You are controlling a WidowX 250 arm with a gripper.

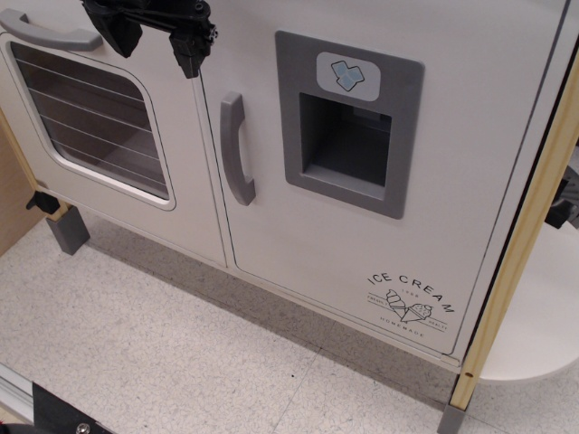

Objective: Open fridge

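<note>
The fridge door (362, 163), shut and flush at frame centre-right, is judged light, rigid and smooth-faced, best gripped at the grey vertical handle (236, 147) on its left edge, which stands clear of the panel. The black end effector (154, 36) is seen above the handle, near the oven door (90, 117), released and holding nothing. The door's top edge is cut off, as is the arm.

white fridge (380, 181), grey handle (237, 149), blue sticker (347, 76)
</note>
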